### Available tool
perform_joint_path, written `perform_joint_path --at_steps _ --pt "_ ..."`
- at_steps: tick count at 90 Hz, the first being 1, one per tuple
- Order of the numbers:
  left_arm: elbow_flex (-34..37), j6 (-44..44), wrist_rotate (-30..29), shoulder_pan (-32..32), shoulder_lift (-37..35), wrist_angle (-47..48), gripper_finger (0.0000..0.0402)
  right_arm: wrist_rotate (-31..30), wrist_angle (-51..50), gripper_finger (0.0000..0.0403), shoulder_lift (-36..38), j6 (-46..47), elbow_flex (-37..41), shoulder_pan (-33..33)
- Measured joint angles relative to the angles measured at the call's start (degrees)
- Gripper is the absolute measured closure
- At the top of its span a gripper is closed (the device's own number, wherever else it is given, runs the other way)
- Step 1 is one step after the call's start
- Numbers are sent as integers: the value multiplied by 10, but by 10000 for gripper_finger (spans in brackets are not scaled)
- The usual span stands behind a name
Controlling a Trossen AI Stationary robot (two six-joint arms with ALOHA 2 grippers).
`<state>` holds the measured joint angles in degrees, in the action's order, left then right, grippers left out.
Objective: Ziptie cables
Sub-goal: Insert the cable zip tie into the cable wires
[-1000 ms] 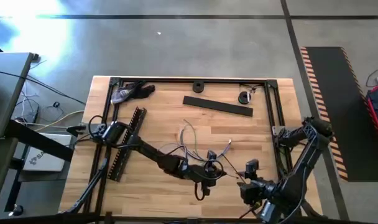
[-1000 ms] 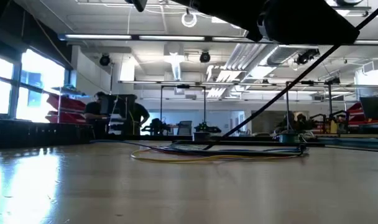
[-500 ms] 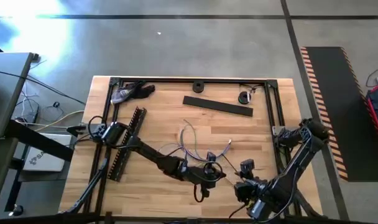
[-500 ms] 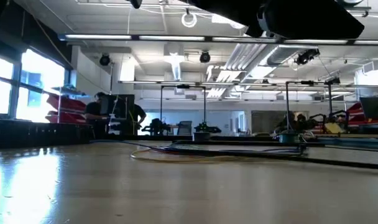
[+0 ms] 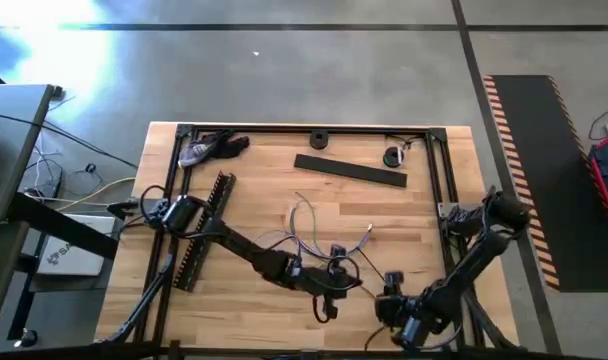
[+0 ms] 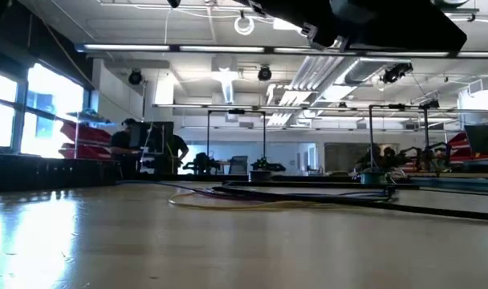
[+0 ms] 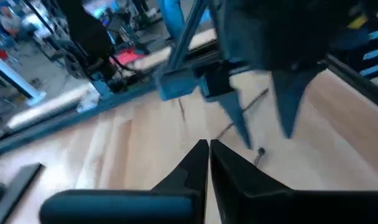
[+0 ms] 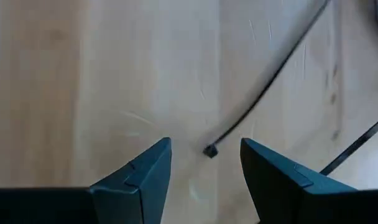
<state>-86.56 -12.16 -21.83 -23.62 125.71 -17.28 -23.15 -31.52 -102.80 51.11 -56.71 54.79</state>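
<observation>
We watch the right gripper (image 5: 389, 285) slide left along the lower edge of the high view over the past second — closing on the thin black plastic zip tie (image 8: 267, 81) whose small square head now sits between its open, empty fingers (image 8: 136, 177). The left gripper (image 7: 207, 149), fingers pressed together with nothing visibly held, hovers at lower centre. The loose thin pinkish and grey cables (image 5: 309, 225) lie just above both grippers, mid-frame — unbundled.
</observation>
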Motion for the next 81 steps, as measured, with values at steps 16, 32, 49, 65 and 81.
perform_joint_path --at_steps 16,32,49,65,81 --pt "0 15 13 4 0 14 401 26 77 240 5 45 52 -15" --pt "0 17 59 16 1 19 401 47 91 323 4 74 61 -31" --pt "0 6 94 35 11 43 395 83 92 394 11 145 60 -54" --pt "0 -34 132 42 13 38 359 72 87 401 64 231 64 -68" --pt "0 -40 142 40 15 33 314 51 96 401 130 303 98 -67"
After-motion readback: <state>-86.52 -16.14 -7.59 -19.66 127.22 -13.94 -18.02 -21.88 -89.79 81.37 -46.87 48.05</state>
